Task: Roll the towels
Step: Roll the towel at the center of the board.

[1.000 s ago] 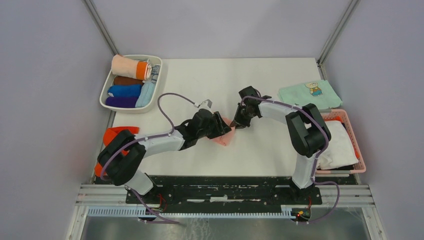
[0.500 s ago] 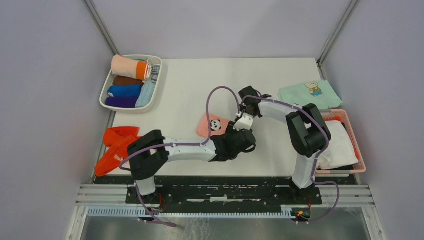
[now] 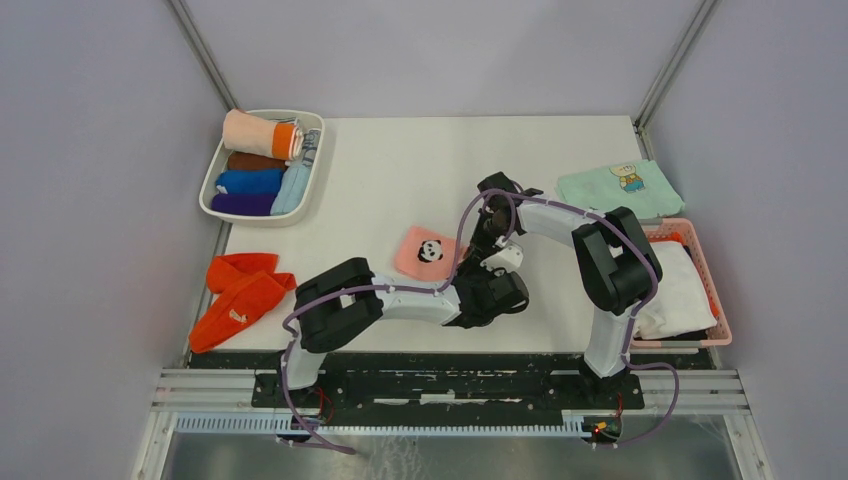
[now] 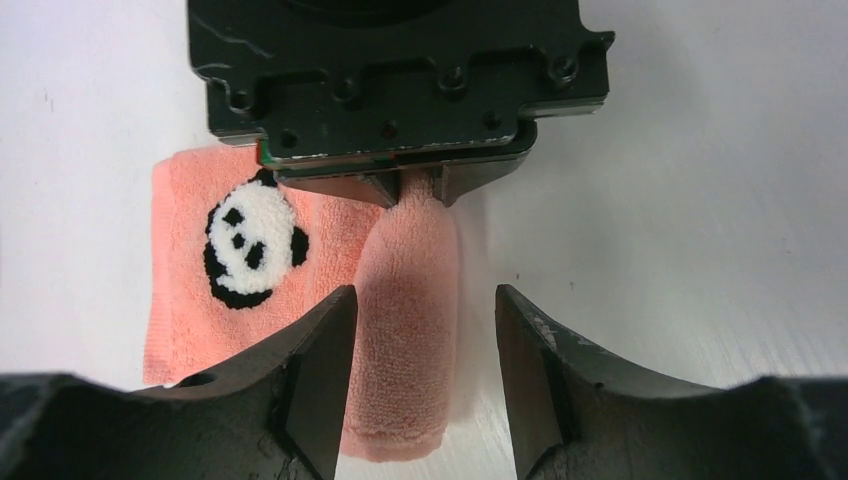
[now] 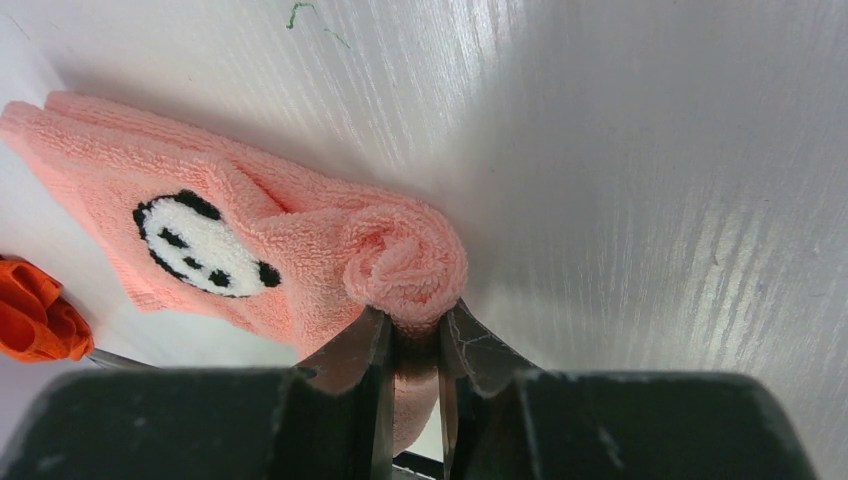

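Note:
A pale pink towel (image 3: 425, 250) with a panda print lies mid-table, its right part rolled into a tube (image 4: 410, 320). My right gripper (image 5: 412, 345) is shut on the far end of that roll (image 5: 405, 260). At the roll's near end my left gripper (image 4: 425, 385) stands open. One of its fingers (image 4: 320, 370) sits close beside the roll, and the other is well apart from it. From above, the left gripper (image 3: 480, 278) faces the right gripper (image 3: 484, 240) along the roll. Red-orange towels (image 3: 240, 295) lie crumpled at the table's left edge.
A white bin (image 3: 210, 190) at the back left holds several rolled cloths. A mint-green cloth (image 3: 620, 185) with a bear print lies at the back right. Below it stands a pink basket (image 3: 712, 290) with white cloth inside.
My left arm swung from on top of the pink towel round to its near side, uncovering the panda print. The right gripper has held its place on the roll.

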Robot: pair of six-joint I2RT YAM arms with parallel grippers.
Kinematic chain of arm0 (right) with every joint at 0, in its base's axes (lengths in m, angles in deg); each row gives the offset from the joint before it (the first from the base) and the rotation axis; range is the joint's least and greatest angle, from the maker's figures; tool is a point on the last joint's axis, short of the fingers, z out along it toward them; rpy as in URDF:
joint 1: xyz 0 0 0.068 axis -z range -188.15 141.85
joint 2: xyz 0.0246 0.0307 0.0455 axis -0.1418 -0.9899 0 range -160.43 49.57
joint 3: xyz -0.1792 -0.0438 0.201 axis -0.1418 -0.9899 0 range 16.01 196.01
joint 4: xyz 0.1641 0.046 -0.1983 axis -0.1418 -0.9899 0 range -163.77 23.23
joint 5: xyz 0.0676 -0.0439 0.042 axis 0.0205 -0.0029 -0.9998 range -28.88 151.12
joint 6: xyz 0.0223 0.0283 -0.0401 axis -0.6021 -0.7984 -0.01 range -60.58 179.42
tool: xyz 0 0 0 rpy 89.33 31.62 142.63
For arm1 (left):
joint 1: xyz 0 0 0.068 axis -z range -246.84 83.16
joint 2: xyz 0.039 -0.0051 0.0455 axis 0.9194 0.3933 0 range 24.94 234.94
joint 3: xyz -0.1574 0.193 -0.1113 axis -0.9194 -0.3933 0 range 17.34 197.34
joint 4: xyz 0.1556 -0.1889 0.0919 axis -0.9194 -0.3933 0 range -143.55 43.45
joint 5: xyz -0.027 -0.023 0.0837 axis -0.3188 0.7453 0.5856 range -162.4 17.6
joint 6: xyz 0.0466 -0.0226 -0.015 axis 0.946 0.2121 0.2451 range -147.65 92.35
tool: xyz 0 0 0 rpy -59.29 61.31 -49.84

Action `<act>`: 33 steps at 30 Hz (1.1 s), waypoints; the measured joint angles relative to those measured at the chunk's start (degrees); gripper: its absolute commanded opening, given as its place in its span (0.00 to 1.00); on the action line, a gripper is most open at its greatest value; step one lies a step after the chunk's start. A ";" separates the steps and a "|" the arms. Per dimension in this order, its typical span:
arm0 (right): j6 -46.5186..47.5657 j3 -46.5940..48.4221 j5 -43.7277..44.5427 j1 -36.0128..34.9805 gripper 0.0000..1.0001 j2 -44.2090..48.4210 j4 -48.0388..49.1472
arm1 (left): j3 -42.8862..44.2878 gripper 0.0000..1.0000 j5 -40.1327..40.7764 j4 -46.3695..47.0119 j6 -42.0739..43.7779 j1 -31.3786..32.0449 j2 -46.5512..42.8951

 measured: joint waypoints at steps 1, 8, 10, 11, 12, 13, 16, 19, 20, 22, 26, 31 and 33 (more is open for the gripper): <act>0.00 0.00 -0.04 0.00 0.06 0.00 0.00 | 0.48 0.60 0.31 -0.31 0.00 0.02 0.63; -0.04 0.00 -0.33 0.00 0.06 0.00 0.02 | 2.84 0.59 1.73 -4.15 -0.09 0.04 3.30; -0.09 0.00 -0.37 0.02 0.06 0.00 0.02 | 3.89 0.57 2.69 -5.70 -0.24 0.02 3.93; -0.11 0.00 -0.42 0.04 0.06 0.00 0.02 | 4.28 0.56 2.95 -6.32 -0.33 0.02 4.26; -0.13 0.00 -0.44 0.04 0.06 0.00 0.02 | 4.66 0.55 3.32 -6.86 -0.48 0.02 4.61; -0.13 0.00 -0.46 0.04 0.06 0.00 0.02 | 4.96 0.54 3.67 -7.43 -0.85 0.02 4.90; -0.17 0.00 -0.52 0.07 0.06 0.00 0.02 | 5.22 0.49 4.00 -9.05 -1.90 0.04 5.20; -0.17 0.00 -0.59 0.07 0.06 0.00 0.00 | 5.31 0.43 3.96 -10.34 -2.95 0.04 5.27; -0.20 0.00 -0.61 0.04 0.06 0.00 0.00 | 5.38 0.41 3.93 -10.58 -3.30 0.04 5.29; -0.24 0.00 -0.76 0.04 0.06 0.00 -0.07 | 5.66 0.36 3.91 -11.58 -3.98 0.04 5.38; -0.46 0.00 -1.14 0.04 0.06 0.00 -0.20 | 5.88 0.22 3.76 -12.70 -5.68 0.04 5.49; -0.39 0.00 -1.53 0.04 0.16 0.00 -0.07 | 5.38 0.11 2.25 -12.46 -6.75 -0.44 5.27; -0.37 -0.02 -1.70 0.04 0.23 0.00 0.31 | 3.96 0.07 0.74 -11.10 -6.78 -1.03 4.13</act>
